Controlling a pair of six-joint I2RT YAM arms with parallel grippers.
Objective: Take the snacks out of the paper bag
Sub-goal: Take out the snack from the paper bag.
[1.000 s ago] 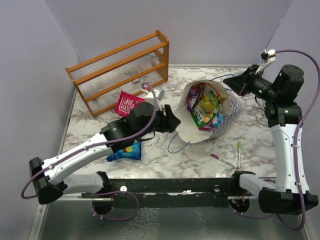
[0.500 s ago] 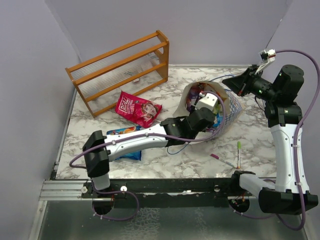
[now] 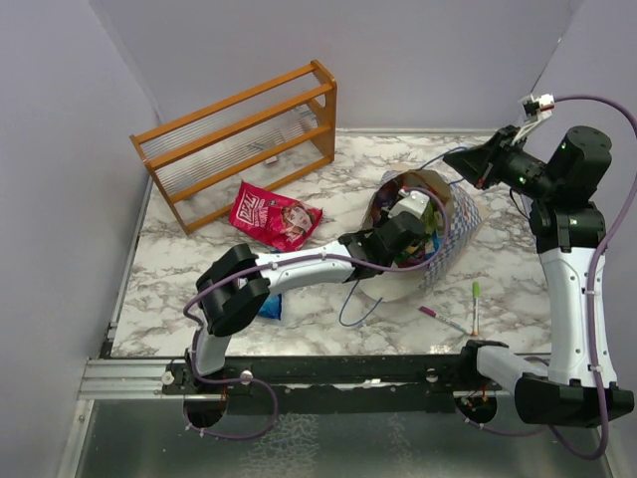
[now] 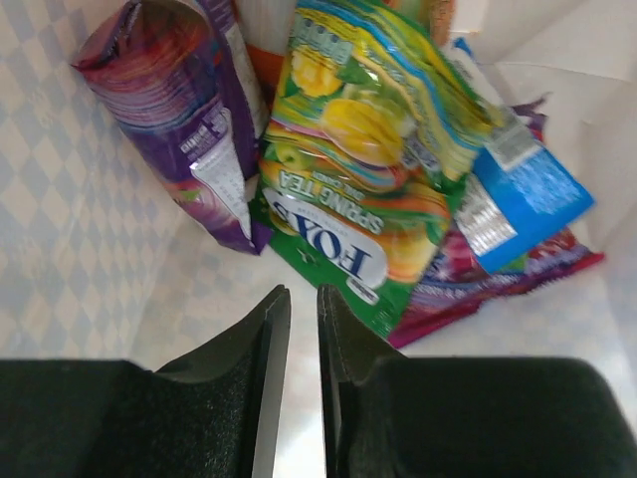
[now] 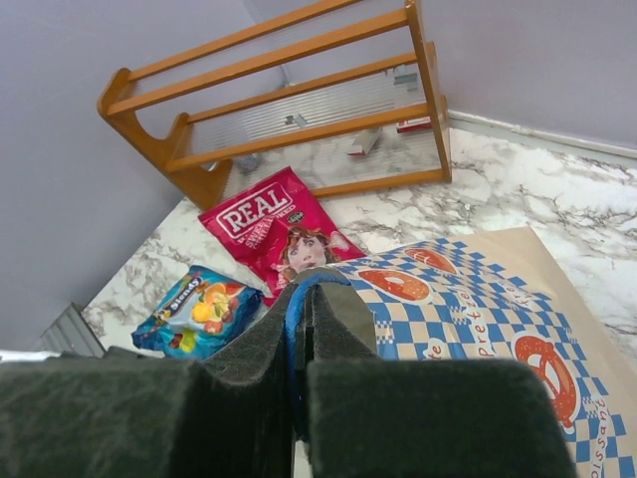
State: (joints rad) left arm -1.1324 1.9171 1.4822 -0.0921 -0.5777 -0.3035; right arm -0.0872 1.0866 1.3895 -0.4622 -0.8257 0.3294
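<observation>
Two snacks are out, a red packet (image 3: 274, 216) by the wooden rack (image 3: 239, 139) and a blue packet (image 5: 194, 309) toward the tabletop's near-left edge, so most of the job looks left. The paper bag (image 3: 460, 214), right of centre, holds a green-yellow packet (image 4: 368, 179) and purple packet (image 4: 169, 90) just beyond the left gripper (image 4: 302, 294), its fingers a narrow slit apart, empty; the right gripper (image 5: 309, 284) pinches the bag's blue cord handle (image 5: 295, 349)

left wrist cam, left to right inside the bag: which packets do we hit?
Inside the paper bag: purple packet → green-yellow Fox's Spring Tea packet → blue packet.
</observation>
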